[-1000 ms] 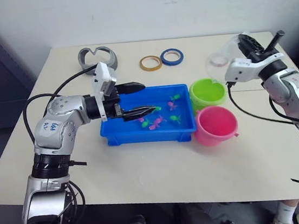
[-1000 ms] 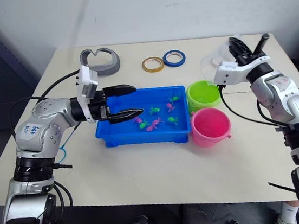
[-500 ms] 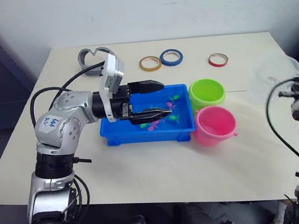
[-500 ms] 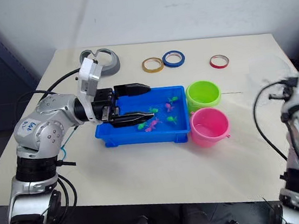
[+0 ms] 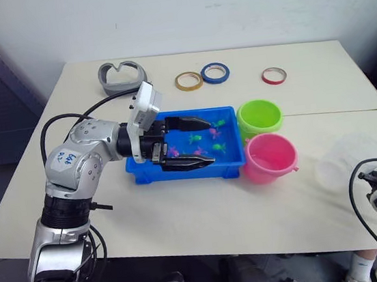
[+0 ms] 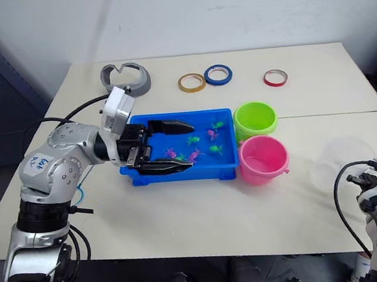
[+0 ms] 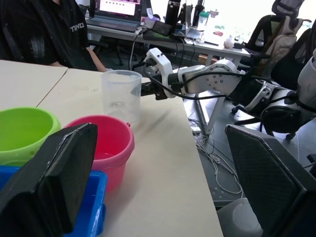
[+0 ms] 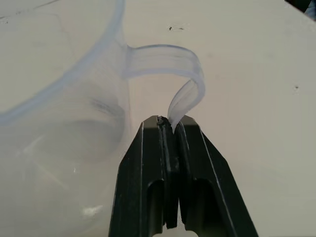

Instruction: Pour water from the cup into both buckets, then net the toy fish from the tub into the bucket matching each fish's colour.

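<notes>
The clear cup [image 5: 343, 159] stands upright on the table, right of the pink bucket [image 5: 270, 156]. My right gripper [image 8: 168, 123] is shut on the cup's thin handle [image 8: 185, 81]. The lime green bucket [image 5: 260, 117] sits just behind the pink one. Both buckets touch the right end of the blue tub [image 5: 152, 171]. Several tiny green and pink toy fish [image 5: 210, 133] lie in the tub. My left gripper [image 5: 209, 140] hovers open over the tub with nothing between its fingers. The left wrist view looks past the buckets to the cup [image 7: 121, 94].
At the back of the table lie a yellow tape ring [image 5: 189, 80], a blue tape ring [image 5: 215, 73] and a red ring [image 5: 273, 75]. A grey curved object [image 5: 122, 75] sits at the back left. A person in black [image 7: 44, 29] sits beyond the table's right side.
My right arm has carried the cup from above the green bucket down to the table's front right. My left gripper has shifted right over the tub and turned.
</notes>
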Available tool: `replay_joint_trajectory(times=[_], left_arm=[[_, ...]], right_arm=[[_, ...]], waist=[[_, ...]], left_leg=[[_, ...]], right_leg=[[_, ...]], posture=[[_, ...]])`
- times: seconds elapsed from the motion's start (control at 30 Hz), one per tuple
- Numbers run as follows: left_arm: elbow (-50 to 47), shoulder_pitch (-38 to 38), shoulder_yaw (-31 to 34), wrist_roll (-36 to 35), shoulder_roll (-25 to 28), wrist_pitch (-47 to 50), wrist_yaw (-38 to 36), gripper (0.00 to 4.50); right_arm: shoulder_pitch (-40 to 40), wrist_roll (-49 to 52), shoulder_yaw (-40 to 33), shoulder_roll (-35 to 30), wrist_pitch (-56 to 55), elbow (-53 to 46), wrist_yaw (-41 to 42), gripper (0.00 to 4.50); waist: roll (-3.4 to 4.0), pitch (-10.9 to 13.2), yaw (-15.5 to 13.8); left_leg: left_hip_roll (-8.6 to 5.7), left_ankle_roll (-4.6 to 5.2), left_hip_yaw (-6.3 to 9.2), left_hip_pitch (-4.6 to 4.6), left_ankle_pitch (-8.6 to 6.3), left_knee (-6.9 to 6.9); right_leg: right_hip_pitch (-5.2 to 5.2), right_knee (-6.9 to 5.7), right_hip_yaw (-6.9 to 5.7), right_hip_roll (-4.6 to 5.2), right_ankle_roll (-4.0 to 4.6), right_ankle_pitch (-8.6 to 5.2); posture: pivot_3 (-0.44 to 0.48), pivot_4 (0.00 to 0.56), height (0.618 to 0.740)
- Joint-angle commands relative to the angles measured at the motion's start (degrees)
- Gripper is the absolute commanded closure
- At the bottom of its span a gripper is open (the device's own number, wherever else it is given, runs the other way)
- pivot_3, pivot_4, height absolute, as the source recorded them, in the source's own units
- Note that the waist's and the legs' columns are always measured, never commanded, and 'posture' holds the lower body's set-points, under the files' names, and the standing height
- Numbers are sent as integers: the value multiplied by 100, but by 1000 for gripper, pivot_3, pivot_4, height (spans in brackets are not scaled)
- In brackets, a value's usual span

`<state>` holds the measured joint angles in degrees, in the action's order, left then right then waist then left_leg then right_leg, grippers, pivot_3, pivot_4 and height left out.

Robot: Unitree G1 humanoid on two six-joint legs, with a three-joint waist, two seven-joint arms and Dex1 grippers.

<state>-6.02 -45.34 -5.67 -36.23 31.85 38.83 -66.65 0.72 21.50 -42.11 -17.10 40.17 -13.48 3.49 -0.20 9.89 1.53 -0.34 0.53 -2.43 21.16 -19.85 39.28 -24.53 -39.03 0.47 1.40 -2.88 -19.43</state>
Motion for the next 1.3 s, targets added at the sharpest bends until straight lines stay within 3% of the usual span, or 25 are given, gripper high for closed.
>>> replay_joint_trajectory(times=[0.03,0.2,0.23,0.4,0.5,0.6,0.7,0.8,0.87,1.0,1.2,1.3], left_arm=[[-11,-116,38,28,25,-118,-101,0],[-5,-45,82,60,44,-149,-111,0],[-14,-20,100,55,59,-139,-101,0],[-68,131,255,-7,117,-23,82,0],[-139,257,432,-2,68,87,497,0],[-313,497,562,102,142,70,831,0],[-753,1115,1052,-64,450,305,1170,0],[-1088,1849,1525,7,836,493,1541,0],[-1172,2119,1743,-54,964,665,1746,0],[-1365,3728,3007,170,1508,813,1998,0],[-1305,5526,4526,530,1666,441,2023,0],[-917,5871,4818,673,1883,147,1790,0]], right_arm=[[362,-73,-18,-63,-294,-509,9,2659],[1423,-33,-185,-10,-379,-1552,119,210],[1604,143,-326,-12,-322,-1768,207,69],[1762,1668,-1392,-1109,-331,-1884,1600,69],[1377,2855,-1473,-2323,89,-1781,2675,69],[939,3432,-908,-3212,317,-1814,3431,69],[-351,3530,680,-3761,305,-1760,3811,69],[-1661,3305,2159,-3691,268,-1653,4125,69],[-2089,3153,2635,-3600,188,-1581,4309,69],[-3180,2761,3847,-2999,-31,-1108,4861,69],[-3729,2135,4524,-2426,-510,-336,5442,69],[-3833,1997,4667,-2212,-580,-198,5587,69]], waist=[[0,0,-2],[1,-1,-10],[1,-1,-12],[1,-1,38],[-10,5,68],[-24,14,64],[-36,20,96],[-48,27,134],[-49,28,76],[-51,26,12],[-64,20,-16],[-65,20,-54]], left_leg=[[0,0,0,0,0,-1],[0,0,2,0,0,-6],[0,0,3,1,0,-7],[-3,7,-10,-11,-3,-7],[-3,10,-16,-27,-3,-7],[2,22,-7,-81,-10,-35],[21,9,18,-101,-13,-42],[21,-4,32,-94,-8,-34],[20,-7,36,-89,-7,-31],[13,14,38,-73,-19,-28],[1,47,41,-51,-38,-27],[-1,54,45,-49,-42,-26]], right_leg=[[0,0,0,0,0,0],[0,1,-1,0,0,0],[0,3,0,-1,0,0],[10,19,10,0,-1,0],[20,17,14,-2,-1,1],[67,28,13,-15,0,0],[101,59,6,-38,0,0],[97,60,0,-33,1,0],[92,64,-8,-26,1,0],[89,98,-18,-7,1,0],[93,130,-28,14,0,1],[95,138,-34,18,0,1]], posture=[[0,150,740],[0,150,740],[0,150,740],[0,150,740],[0,150,740],[0,150,740],[0,150,740],[0,150,740],[0,150,740],[0,150,740],[0,150,740],[0,150,740]])
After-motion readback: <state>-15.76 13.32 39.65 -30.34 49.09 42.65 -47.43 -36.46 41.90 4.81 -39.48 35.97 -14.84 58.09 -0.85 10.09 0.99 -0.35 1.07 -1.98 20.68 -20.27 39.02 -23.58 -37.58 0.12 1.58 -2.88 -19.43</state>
